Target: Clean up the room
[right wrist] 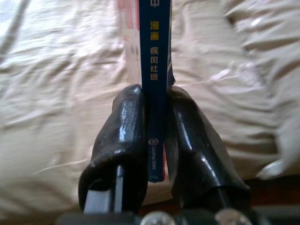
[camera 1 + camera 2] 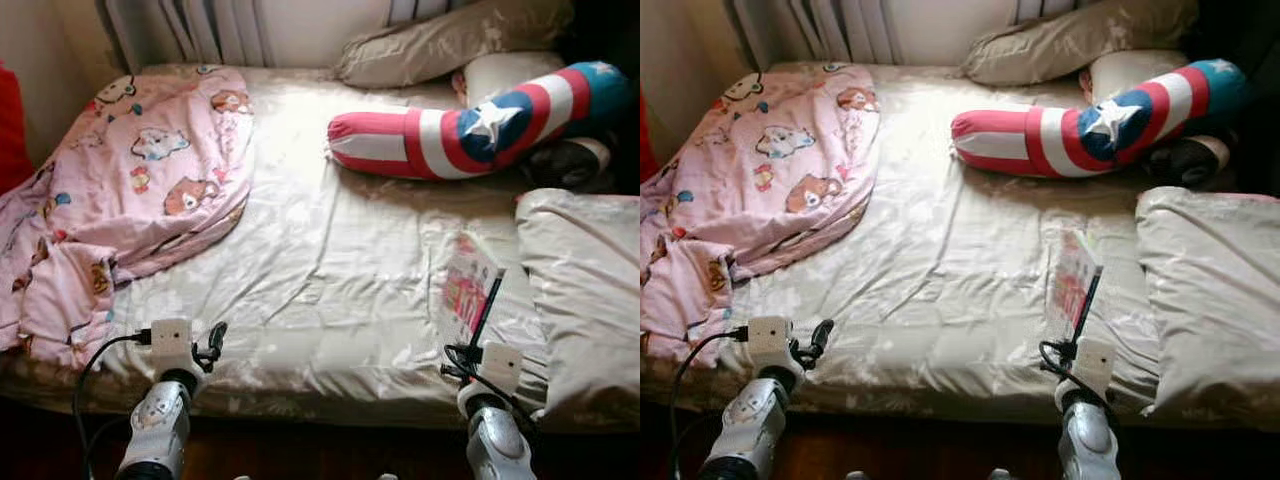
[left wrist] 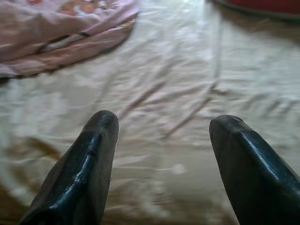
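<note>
Both forearms are silver-grey metal with rounded, glossy casings that catch pale highlights, each narrowing into a dark collar at the wrist. On top of each wrist sits a small white, boxy camera housing with rounded corners. A black cable plugs into the side of the left housing and loops down along that arm; a knot of thin black wires gathers under the right housing. The left claw (image 3: 161,140) has two long black fingers, smooth and shiny, tapering to blunt rounded tips. The right claw (image 1: 152,117) has the same glossy black fingers, thick and slightly lumpy, with silver screw heads at their base.
</note>
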Available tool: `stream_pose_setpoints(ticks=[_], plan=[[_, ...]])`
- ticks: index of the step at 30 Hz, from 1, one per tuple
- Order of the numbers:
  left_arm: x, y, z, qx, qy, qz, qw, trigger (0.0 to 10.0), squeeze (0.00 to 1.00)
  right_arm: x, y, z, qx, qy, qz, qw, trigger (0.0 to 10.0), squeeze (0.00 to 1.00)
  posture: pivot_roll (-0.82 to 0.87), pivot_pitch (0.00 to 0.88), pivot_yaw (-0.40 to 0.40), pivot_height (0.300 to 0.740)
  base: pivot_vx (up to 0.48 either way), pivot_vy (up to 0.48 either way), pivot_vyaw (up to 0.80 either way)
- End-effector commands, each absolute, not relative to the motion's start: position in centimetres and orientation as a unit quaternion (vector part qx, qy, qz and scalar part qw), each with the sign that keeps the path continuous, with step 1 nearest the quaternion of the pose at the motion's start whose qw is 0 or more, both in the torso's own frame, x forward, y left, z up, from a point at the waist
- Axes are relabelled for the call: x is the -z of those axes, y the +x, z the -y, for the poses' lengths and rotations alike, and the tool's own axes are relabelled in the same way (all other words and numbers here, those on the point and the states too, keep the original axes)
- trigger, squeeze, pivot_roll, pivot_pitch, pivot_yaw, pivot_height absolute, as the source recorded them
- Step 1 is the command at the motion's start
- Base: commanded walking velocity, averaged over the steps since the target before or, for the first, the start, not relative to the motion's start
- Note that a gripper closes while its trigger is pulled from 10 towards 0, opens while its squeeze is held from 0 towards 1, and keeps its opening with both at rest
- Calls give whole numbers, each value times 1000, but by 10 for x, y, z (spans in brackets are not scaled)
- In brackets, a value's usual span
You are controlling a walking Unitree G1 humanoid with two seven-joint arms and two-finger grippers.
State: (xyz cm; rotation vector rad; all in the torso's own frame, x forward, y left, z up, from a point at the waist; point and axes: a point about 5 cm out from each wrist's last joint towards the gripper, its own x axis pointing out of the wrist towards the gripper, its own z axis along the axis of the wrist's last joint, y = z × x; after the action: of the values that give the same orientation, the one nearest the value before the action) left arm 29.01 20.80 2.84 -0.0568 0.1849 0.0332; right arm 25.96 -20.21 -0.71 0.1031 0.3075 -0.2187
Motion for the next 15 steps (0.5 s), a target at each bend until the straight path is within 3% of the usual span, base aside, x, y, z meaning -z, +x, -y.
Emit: stream_pose_setpoints(ticks=[1,15], plan=[[-23,284,-213,-23,-23,-104,994,10000,0,1,264,203,112,50,-135,983,10000,0,23,130,-29,706,0,-311,0],[-23,281,-217,-32,-32,-96,994,10000,0,5,262,199,98,46,-144,984,10000,0,29,143,-38,706,0,-22,0]])
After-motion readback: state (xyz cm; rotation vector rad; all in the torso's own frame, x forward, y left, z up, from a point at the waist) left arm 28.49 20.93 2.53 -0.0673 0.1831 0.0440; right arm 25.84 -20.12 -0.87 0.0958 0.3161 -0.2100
